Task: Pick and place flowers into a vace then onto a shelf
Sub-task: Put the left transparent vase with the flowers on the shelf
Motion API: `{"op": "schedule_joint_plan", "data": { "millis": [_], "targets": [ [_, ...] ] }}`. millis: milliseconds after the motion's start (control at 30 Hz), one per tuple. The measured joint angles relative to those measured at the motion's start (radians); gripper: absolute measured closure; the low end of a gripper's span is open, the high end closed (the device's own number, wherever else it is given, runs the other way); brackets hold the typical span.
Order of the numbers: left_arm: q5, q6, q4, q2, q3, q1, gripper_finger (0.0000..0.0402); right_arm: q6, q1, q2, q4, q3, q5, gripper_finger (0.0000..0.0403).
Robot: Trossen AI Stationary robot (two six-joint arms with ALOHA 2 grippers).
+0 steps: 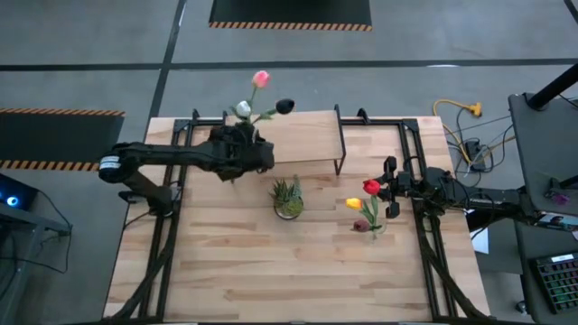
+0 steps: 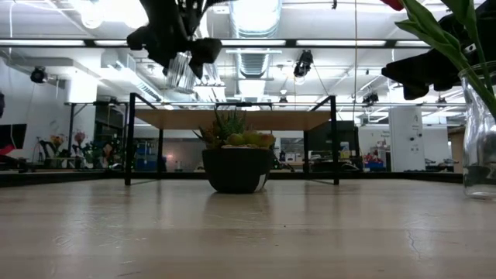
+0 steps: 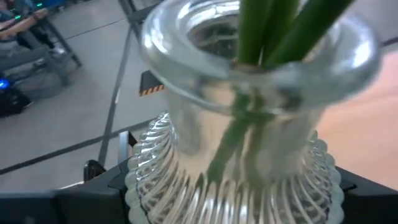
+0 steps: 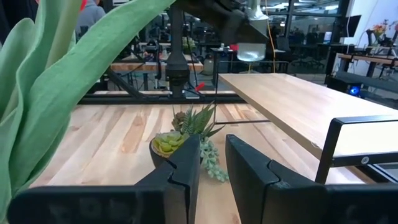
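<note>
My left gripper (image 1: 242,149) is shut on a ribbed clear glass vase (image 2: 180,71), raised above the left end of the shelf (image 1: 298,135). Pink (image 1: 261,78), white (image 1: 243,109) and dark maroon (image 1: 284,106) tulips stand in this vase on green stems (image 3: 261,37). A second glass vase (image 2: 479,132) rests by its base on the table's right side; it holds red (image 1: 371,187), yellow (image 1: 353,204) and maroon (image 1: 360,225) tulips. My right gripper (image 4: 212,174) hangs beside that bunch, its fingers a little apart on nothing; a green leaf (image 4: 68,81) crosses its view. My left gripper holds the vase by its ribbed body (image 3: 155,180), below the smooth neck, pinched with one finger (image 3: 93,186) on each side. The fingers come in about level from the table's left. The vase is lifted clear of table and shelf, roughly upright, stems sticking up out of its mouth.
A small spiky plant in a dark bowl (image 1: 288,199) sits mid-table, just in front of the shelf. The shelf board (image 2: 232,118) stands on thin black legs. Black frame rails run along both table sides, with bare wood toward the near edge (image 1: 289,280).
</note>
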Motion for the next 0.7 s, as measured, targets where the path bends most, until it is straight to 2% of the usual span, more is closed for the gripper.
{"op": "schedule_joint_plan", "data": {
  "millis": [133,267,400,700],
  "targets": [
    [0.008,0.007,0.106,0.004,-0.041,0.053,0.0142,-0.019,0.000,0.000,0.000,0.000,0.001,0.0335],
    [0.047,0.097,0.280,0.004,-0.112,0.080,0.0142,-0.022,0.000,0.000,-0.001,0.000,0.001,0.0335],
    [0.055,0.120,0.384,0.004,-0.171,0.104,0.0142,-0.021,0.000,0.000,-0.001,0.000,0.001,0.0335],
    [0.115,0.120,0.401,0.004,-0.192,0.130,0.0141,-0.020,0.000,0.000,-0.001,0.000,0.001,0.0335]
  ]
}}
